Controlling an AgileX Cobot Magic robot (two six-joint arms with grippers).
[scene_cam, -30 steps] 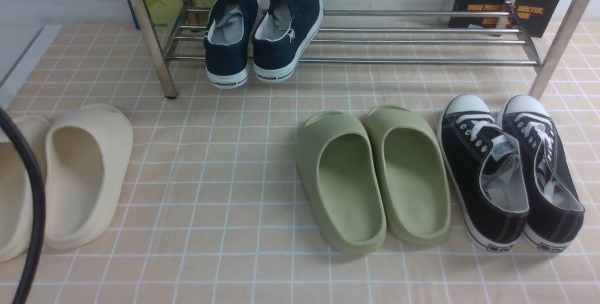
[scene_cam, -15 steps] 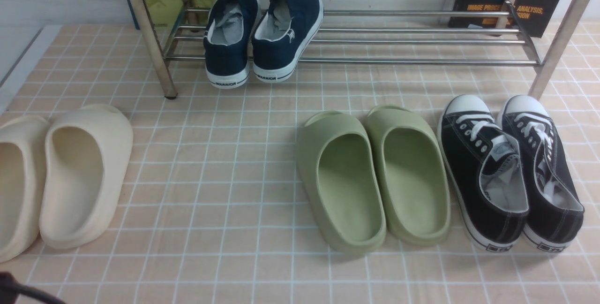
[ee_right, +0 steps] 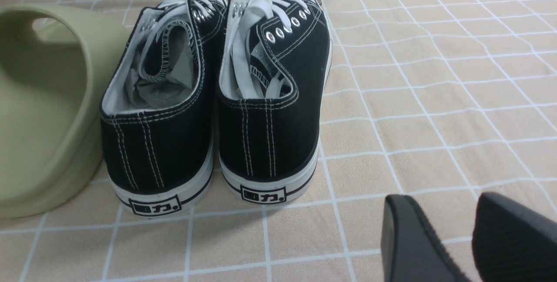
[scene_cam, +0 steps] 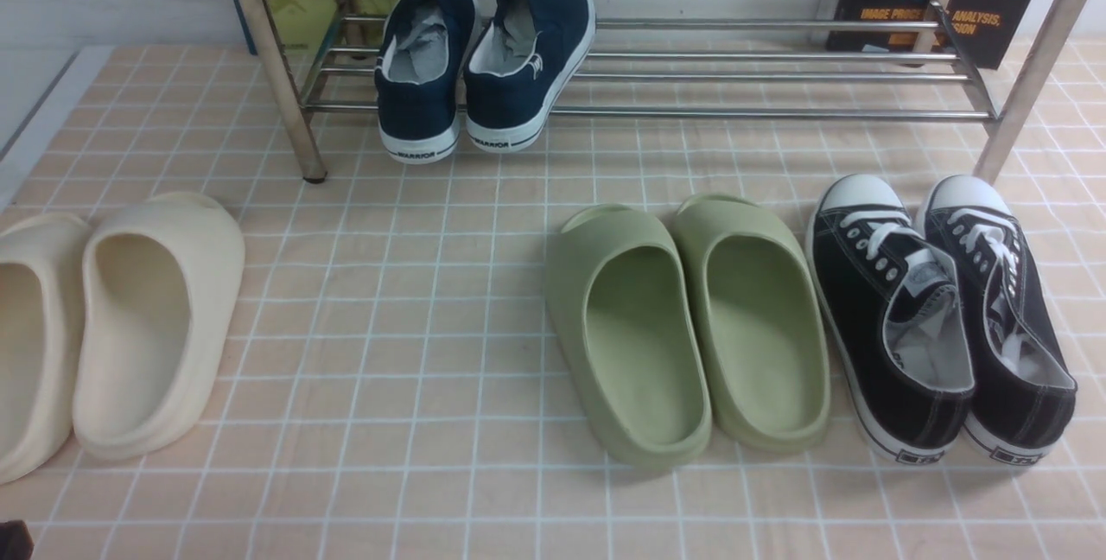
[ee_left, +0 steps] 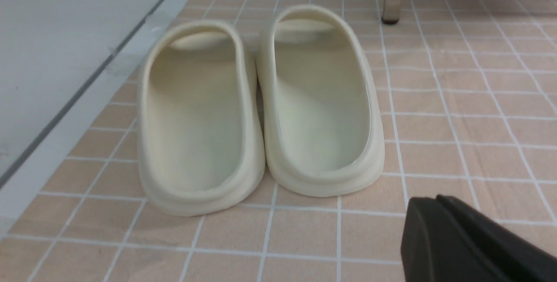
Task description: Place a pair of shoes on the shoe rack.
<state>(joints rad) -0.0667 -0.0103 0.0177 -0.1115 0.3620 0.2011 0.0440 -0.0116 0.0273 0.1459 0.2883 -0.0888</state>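
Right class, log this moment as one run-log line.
navy slip-on sneakers: on chrome shoe rack, heels overhanging | left end effector: shut, empty | right end effector: open, empty

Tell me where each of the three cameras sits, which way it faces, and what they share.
Front view: between the arms, facing forward at the shoe rack holding the navy slip-on sneakers; only the left pincer's tip visible, bottom left.
Left wrist view: low, facing the cream slides; left pincer at the edge, shut.
Right wrist view: low, behind the black lace-up sneakers; right pincer open.
Shared: the green slides and black sneakers, front and right wrist.
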